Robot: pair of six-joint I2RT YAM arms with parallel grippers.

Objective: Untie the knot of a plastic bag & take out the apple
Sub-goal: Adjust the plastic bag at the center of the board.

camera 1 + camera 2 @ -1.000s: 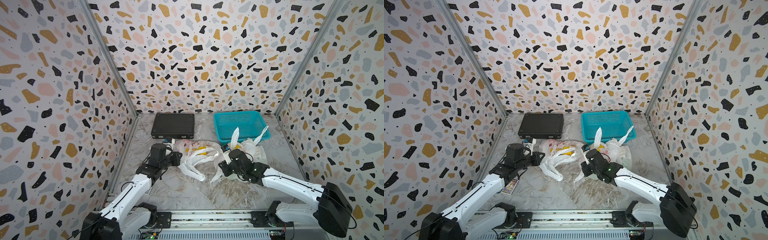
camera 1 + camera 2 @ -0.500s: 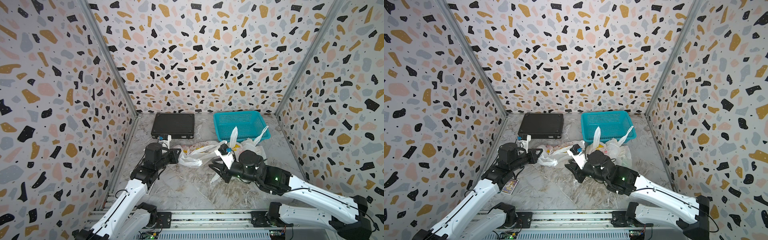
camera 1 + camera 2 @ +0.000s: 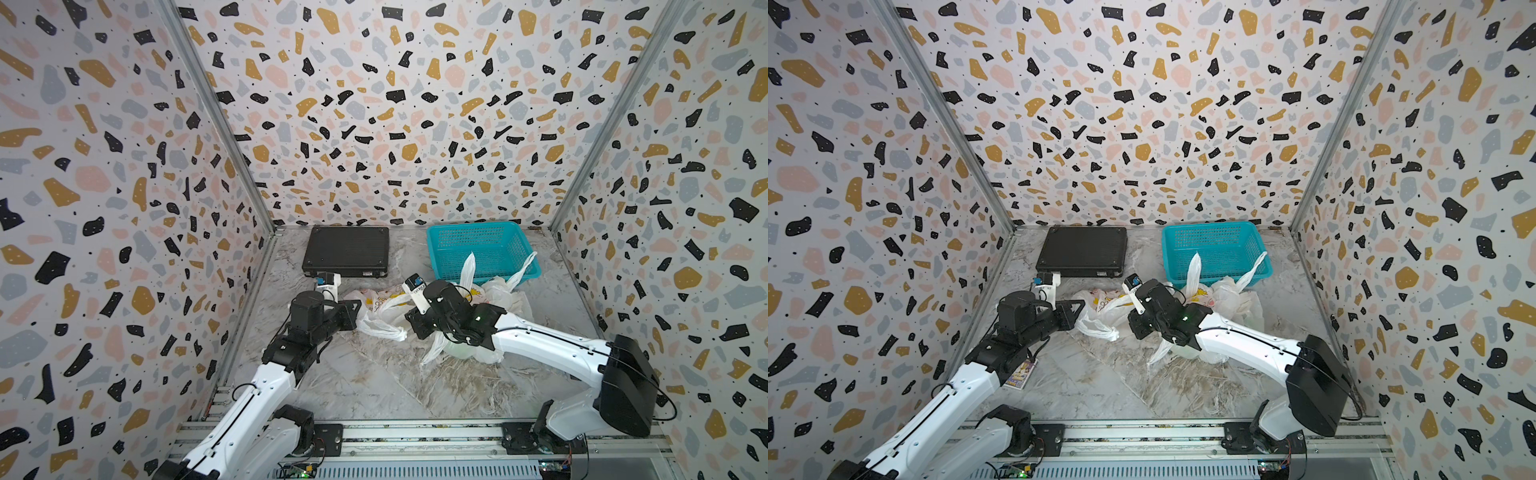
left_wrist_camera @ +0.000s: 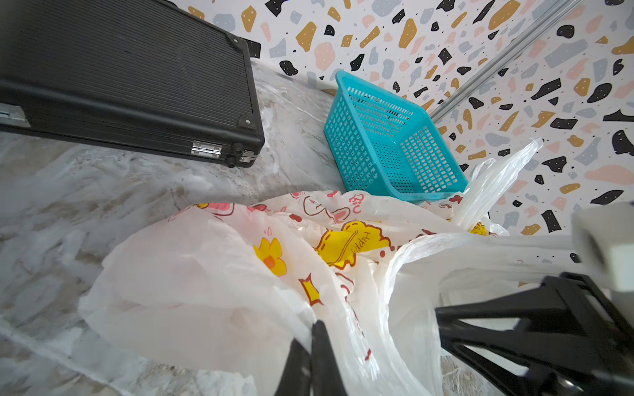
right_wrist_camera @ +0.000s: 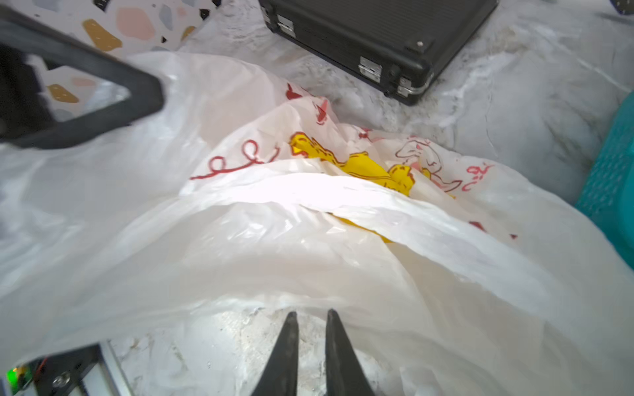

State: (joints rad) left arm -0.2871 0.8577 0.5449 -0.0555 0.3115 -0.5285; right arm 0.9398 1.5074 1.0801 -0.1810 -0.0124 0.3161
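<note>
The bag (image 3: 376, 316) lies slumped on the bench (image 3: 374, 386) in front of the case (image 3: 347, 249) and the basket (image 3: 478, 249), between the two arms. It is thin, milky, half-clear film, wrinkled and glossy, printed with yellow cartoon shapes and red outlines and lettering. What it holds is hidden by its folds. One twisted end trails out onto the bench. More crumpled white film is heaped just in front of the basket, and two long, leaf-shaped handles (image 3: 468, 266) stand up against the basket's near wall. A pale green rounded bulge (image 3: 459, 352) shows through film under the right arm; whether that is the apple I cannot tell. The basket is teal plastic, rectangular, with sloping lattice walls and a perforated floor in plain view. The case is black, flat and closed, its lid finely ribbed, its corners rounded, with bright metal fittings (image 4: 206, 149) along the near edge. The bench has a grey, marbled, streaky surface. The left tool (image 4: 314, 325) has its thin black fingers pressed together on a gathered fold at the bag's edge, where the creases run in to the tips. The right tool (image 5: 310, 313) has its tapered fingers a narrow gap apart, bare bench showing between them, tips just at the film's rim and pinching nothing.
</note>
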